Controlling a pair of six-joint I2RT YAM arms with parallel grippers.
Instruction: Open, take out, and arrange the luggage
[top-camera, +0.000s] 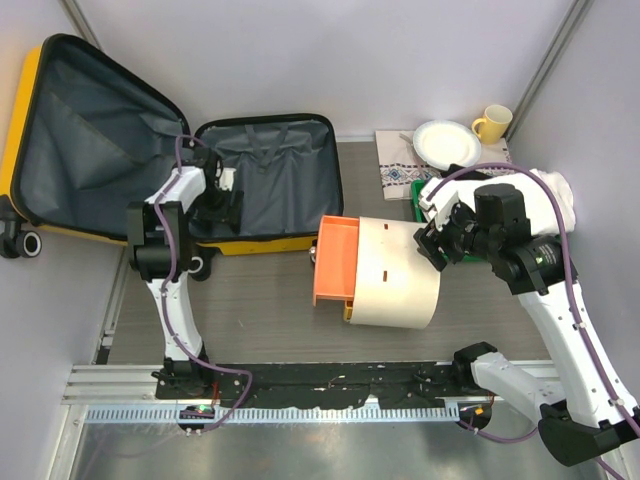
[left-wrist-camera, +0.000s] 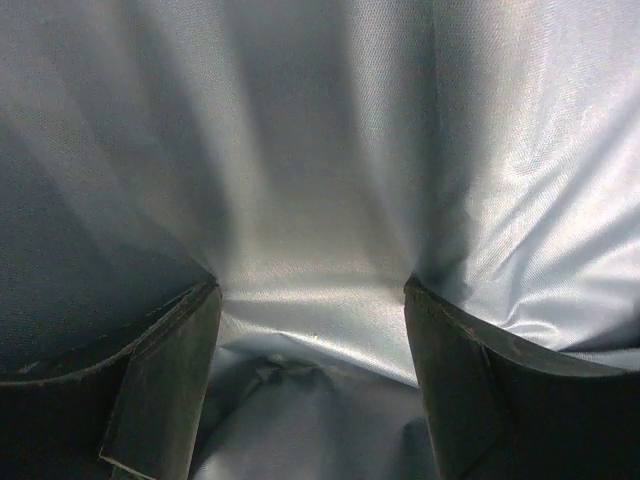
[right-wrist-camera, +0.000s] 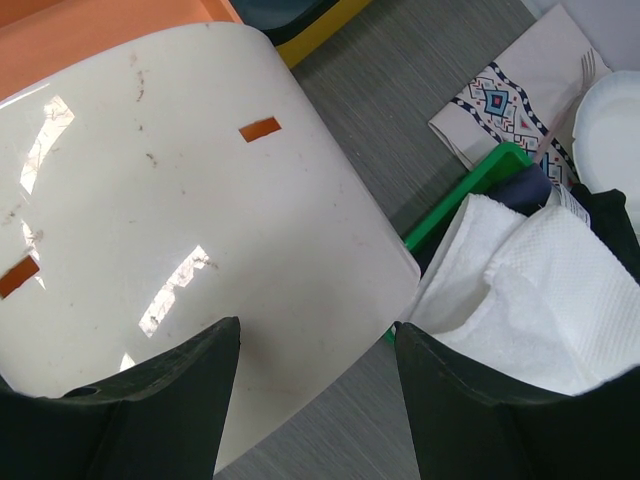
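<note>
The luggage (top-camera: 268, 243) is lying open at the rear left of the table, its lid leaning up against the left wall and its base half resting flat, dark grey lining (left-wrist-camera: 320, 150) facing up. The left gripper (top-camera: 228, 208) is reaching into the base near its left edge, jaws standing apart over the loose lining with nothing clamped between them. No contents are showing in either half from above. For this step, I judge it should be feeling along the lining without snagging the fabric, which is bunching just at the fingertips.

The right gripper (top-camera: 432, 245) is hovering over the right end of the cream drawer unit, jaws apart and holding nothing. That unit, with its orange drawer pulled out, is standing to the front right of the suitcase base and is crowding the space for arranging. A green tray (right-wrist-camera: 470, 190), a white towel (right-wrist-camera: 540, 290), a patterned napkin (top-camera: 397, 160), a plate (top-camera: 446, 142) and a yellow mug (top-camera: 493, 122) are sitting at the rear right.
</note>
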